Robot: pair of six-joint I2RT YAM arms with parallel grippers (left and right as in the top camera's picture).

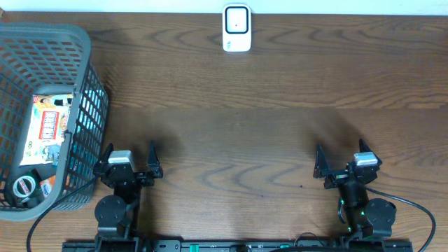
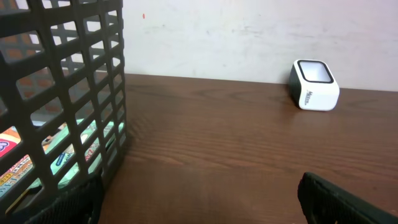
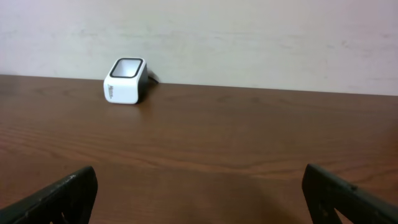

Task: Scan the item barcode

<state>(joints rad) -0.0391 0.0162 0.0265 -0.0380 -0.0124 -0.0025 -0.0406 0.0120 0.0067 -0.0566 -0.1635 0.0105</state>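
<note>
Left gripper [image 1: 130, 151] and right gripper [image 1: 341, 155] both gape empty, and the item box [image 1: 50, 129] lies deep in the basket [image 1: 42, 31], well away from the scanner [image 1: 236, 28], so imo reaching in could snag the mesh wall.

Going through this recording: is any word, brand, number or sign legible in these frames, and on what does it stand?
No text can be read outright.
On the scanner: a dark brand mark on its white side, too small to read.
On the box in the basket: colourful print, too blurred to read.
</note>
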